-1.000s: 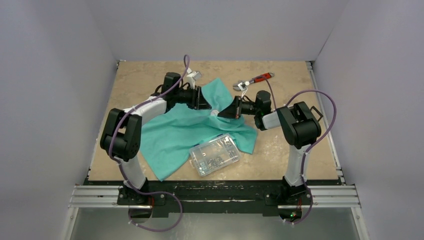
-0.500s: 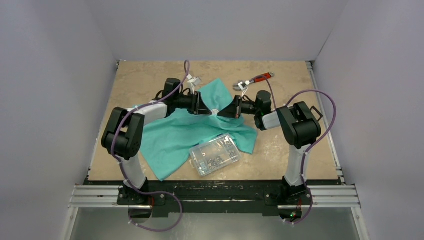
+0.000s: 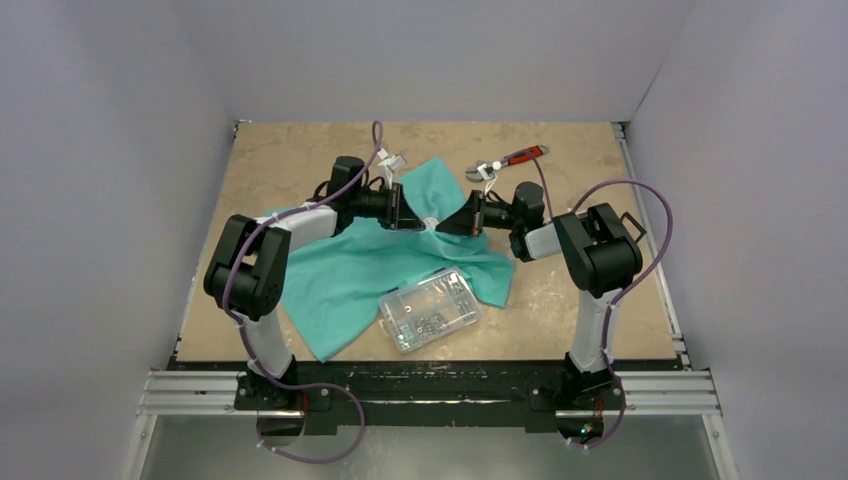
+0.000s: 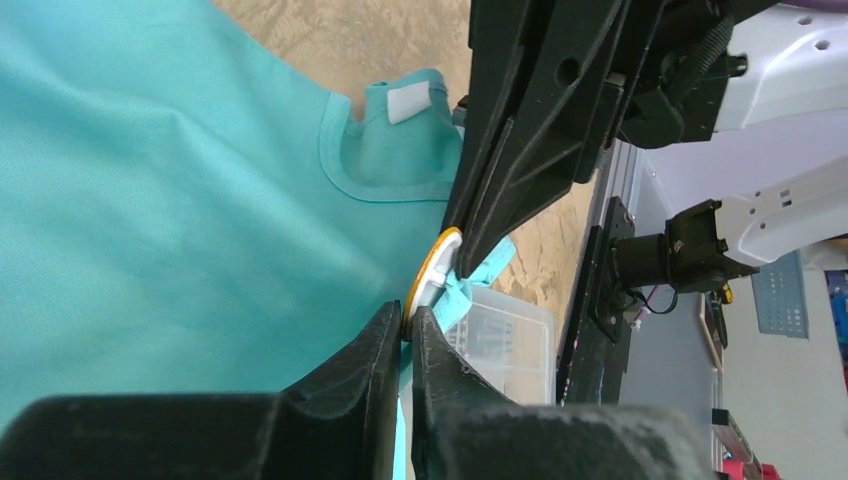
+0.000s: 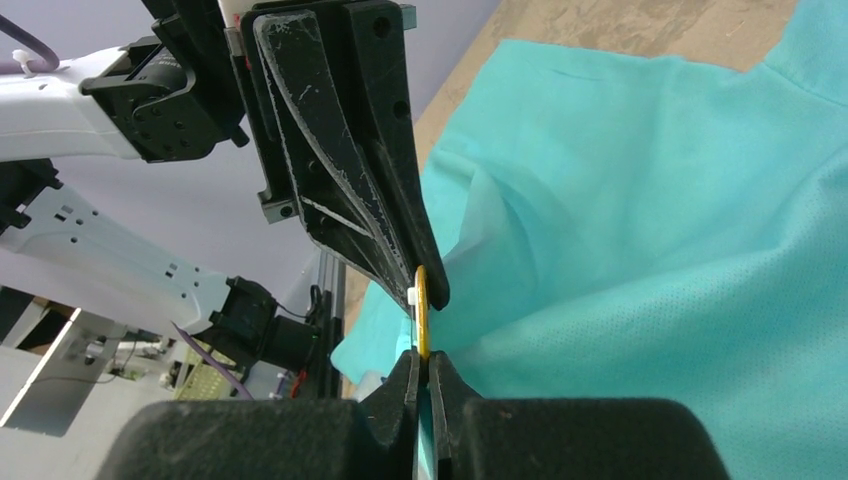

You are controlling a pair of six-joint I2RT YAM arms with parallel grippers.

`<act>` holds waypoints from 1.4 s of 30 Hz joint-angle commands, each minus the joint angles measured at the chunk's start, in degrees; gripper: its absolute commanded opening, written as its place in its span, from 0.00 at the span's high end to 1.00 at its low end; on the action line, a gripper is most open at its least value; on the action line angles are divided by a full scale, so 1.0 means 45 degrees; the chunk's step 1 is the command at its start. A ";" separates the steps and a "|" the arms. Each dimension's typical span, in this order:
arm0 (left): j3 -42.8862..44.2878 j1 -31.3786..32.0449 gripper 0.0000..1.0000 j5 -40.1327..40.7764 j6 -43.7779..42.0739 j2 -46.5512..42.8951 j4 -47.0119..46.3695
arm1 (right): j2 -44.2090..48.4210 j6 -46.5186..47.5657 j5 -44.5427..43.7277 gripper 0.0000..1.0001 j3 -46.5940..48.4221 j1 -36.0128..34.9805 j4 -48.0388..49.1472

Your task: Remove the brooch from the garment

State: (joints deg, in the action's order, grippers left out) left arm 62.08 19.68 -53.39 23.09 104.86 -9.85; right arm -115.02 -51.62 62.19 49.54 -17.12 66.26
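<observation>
The brooch, a small round disc with an orange-yellow rim and a white back, was seen edge-on at the middle of the shirt, where a fold of the teal fabric was lifted up around it. In the right wrist view the brooch was shown as a thin yellow line standing upright just above the finger tips.

The left end effector was pressed together on the lower rim of the brooch, with a sliver of teal cloth caught in the narrow slit between its fingers. The right end effector was likewise pinched shut on the opposite rim, again with a strip of cloth between its fingers. The two were met tip to tip over the shirt, the left end effector from the left and the right end effector from the right.

The neckline and its white label were seen just beyond the brooch. The shirt was spread crumpled across the desk. A clear plastic box was laid on its near edge, and a red-handled wrench was left on the bare desk past the far corner of the shirt.
</observation>
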 commanded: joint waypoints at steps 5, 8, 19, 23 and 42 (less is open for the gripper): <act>0.1306 0.0235 1.00 -0.0191 -0.2728 -0.0277 0.2078 | 0.0882 0.1872 0.0568 0.55 0.0385 0.0385 -0.1438; 0.1855 0.0236 1.00 -0.0035 -0.4159 -0.0167 0.3639 | 0.1546 0.5686 0.0820 0.53 0.1060 0.0504 -0.5199; 0.4152 0.0959 1.00 -0.0544 -1.1100 0.0527 0.8004 | 0.1486 1.8189 0.0951 0.60 0.4825 0.0442 -1.8459; 0.4766 0.1251 1.00 -0.0480 -1.2180 0.0810 0.9038 | 0.1380 1.8605 0.1111 0.63 0.5058 0.0307 -1.8926; 0.4934 0.1778 1.00 -0.0344 -1.2977 0.0913 0.9459 | 0.2384 1.9720 0.1304 0.61 0.4968 -0.0004 -1.9726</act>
State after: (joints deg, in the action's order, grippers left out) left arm 82.74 26.98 -53.34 -32.67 109.14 32.77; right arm -108.71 38.57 66.22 71.40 -16.29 -26.59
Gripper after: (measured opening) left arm 0.020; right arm 0.395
